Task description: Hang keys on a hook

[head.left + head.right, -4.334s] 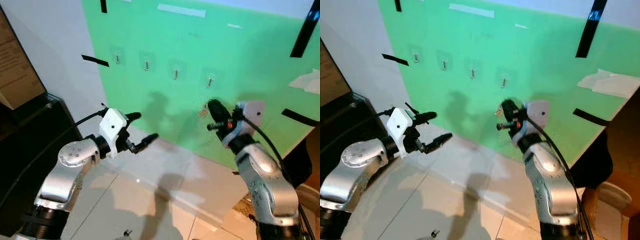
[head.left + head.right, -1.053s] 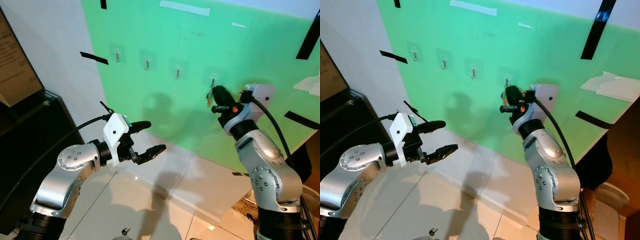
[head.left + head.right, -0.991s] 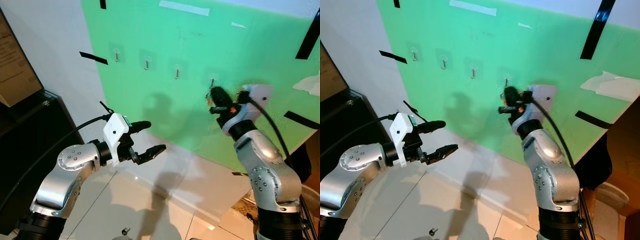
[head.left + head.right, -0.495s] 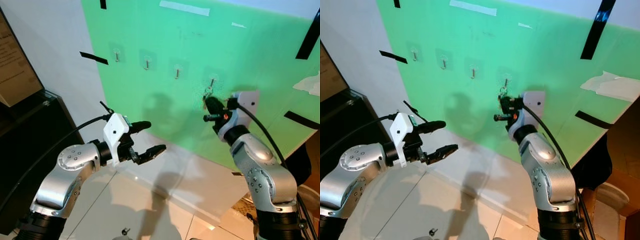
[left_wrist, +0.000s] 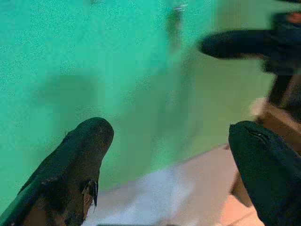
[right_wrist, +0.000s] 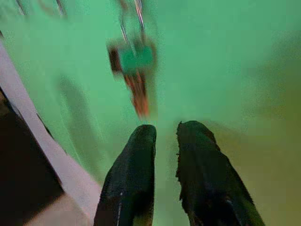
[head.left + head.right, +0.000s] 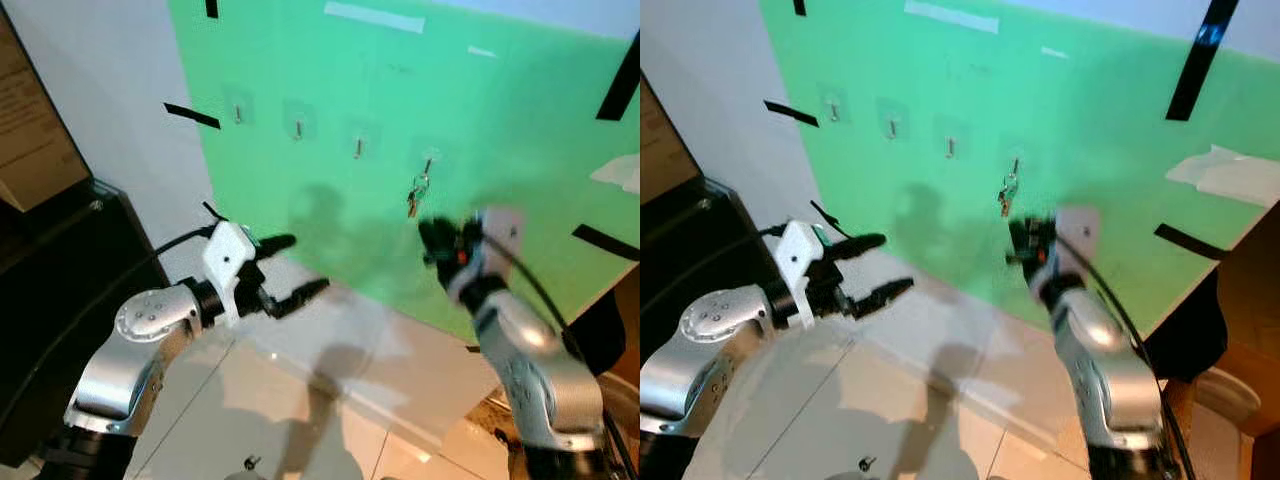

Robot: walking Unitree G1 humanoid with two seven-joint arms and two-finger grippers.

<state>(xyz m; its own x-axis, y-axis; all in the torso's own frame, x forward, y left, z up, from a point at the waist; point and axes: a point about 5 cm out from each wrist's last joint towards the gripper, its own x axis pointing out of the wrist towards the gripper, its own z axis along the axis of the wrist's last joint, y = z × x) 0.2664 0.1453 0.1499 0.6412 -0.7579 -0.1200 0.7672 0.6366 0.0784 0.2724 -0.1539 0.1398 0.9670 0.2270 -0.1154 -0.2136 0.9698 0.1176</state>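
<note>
Now the keys (image 7: 415, 192) hang on a hook (image 7: 428, 163), right hand (image 6: 165, 136) slightly open, empty, just below.

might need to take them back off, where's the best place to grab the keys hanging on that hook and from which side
Probably the lower part of the keys, below the ring. They dangle freely from the rightmost hook against the green wall, so coming straight out from the wall's front, fingers either side of the bunch, then lifting up off the hook seems best. The right gripper sits just below them.
</note>
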